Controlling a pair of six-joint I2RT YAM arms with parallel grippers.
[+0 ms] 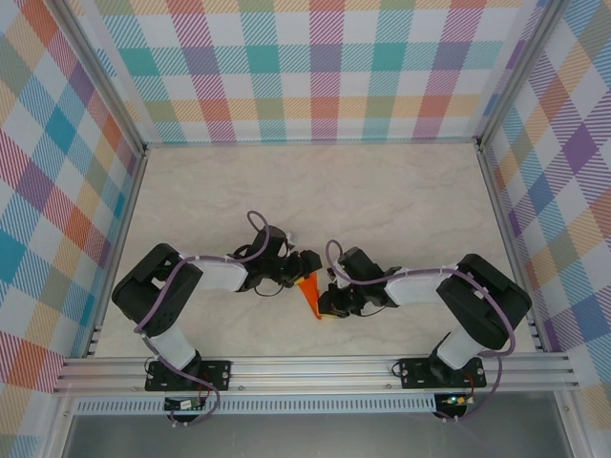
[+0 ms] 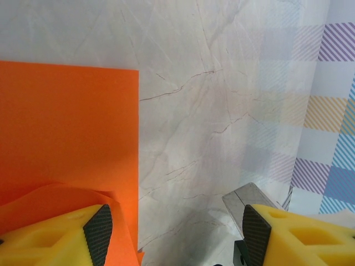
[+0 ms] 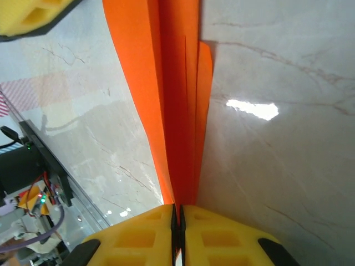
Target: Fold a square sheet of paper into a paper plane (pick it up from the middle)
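Bright orange paper (image 1: 308, 289) — folded lengthwise into narrow layers, tapering to a point — mid-front of the table (image 1: 382, 191).

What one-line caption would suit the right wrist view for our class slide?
Right gripper shut on the folded orange paper, its layers fanning away over the marble-look table.

From here the paper plane (image 3: 177, 111) reads as thin matt orange paper, smooth between sharp creases. The tabletop (image 3: 277, 166) beside it is a pale marble-look surface, glossy enough to throw a white glare. My left fingers (image 2: 299, 238) look like matt yellow plastic, their pads (image 2: 99, 233) black and finely textured.
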